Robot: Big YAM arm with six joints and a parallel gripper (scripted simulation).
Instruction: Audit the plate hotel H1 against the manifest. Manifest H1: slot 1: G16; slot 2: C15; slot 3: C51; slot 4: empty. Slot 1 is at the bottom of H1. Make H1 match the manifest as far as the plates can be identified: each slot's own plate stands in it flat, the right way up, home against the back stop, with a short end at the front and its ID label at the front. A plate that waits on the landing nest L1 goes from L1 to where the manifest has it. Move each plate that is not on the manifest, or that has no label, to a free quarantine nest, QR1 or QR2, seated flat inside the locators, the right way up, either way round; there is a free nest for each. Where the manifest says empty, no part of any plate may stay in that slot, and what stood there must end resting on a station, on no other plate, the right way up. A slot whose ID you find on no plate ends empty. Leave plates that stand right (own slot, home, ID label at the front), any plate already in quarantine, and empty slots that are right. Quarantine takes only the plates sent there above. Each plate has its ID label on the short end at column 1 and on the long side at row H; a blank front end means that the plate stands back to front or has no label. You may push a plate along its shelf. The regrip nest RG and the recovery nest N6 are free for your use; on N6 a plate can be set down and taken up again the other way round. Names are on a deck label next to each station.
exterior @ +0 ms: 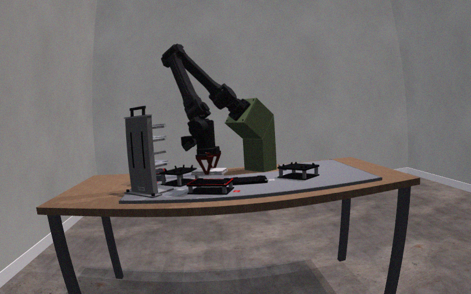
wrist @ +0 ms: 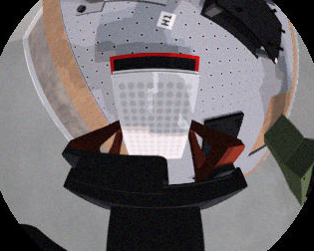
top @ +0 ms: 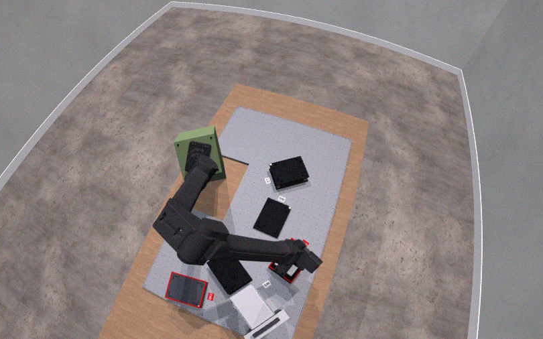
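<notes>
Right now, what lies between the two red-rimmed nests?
A black station lies between the left red-rimmed nest and the right red-rimmed nest, partly under the arm; the top view shows it.
</notes>
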